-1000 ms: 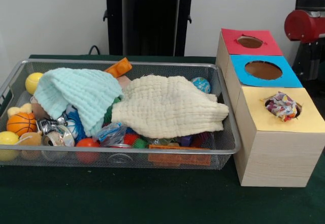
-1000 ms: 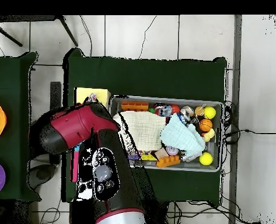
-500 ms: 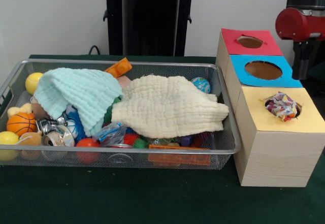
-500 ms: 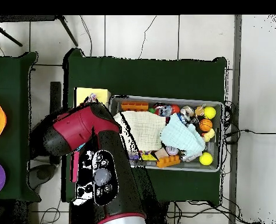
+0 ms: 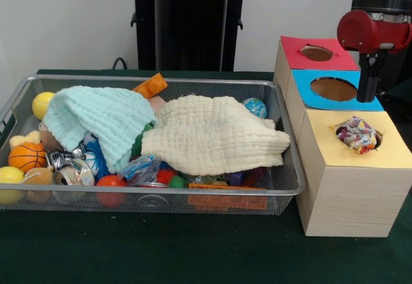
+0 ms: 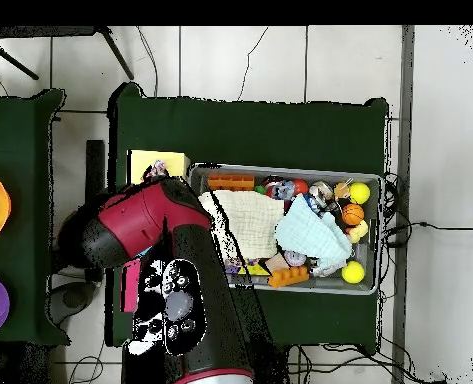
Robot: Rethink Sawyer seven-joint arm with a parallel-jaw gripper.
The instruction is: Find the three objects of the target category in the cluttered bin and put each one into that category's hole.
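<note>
The wire mesh bin (image 5: 154, 80) lies on the green table, full of toys. A mint cloth (image 5: 96, 123) and a cream cloth (image 5: 212, 134) cover most of them. A crumpled white cloth with a red, purple and yellow print sits in the hole of the yellow box (image 5: 351, 181). The red arm (image 5: 373, 29) hangs at the top right, its gripper (image 5: 366, 91) a black end above the blue box (image 5: 333, 89). In the overhead view the arm (image 6: 150, 225) hides most of the boxes. No toy shows at the gripper.
A red box (image 5: 317, 53) stands behind the blue one. In the bin lie a small basketball (image 5: 27, 157), yellow balls (image 5: 42, 104), an orange piece (image 5: 151, 85), a blue globe ball (image 5: 255, 107) and a red ball (image 5: 111, 182). The bin also shows in the overhead view (image 6: 280, 170).
In the front view the arm has swung left from the right edge, and its black end now hangs above the blue box. The bin's contents and the crumpled cloth have not moved.
</note>
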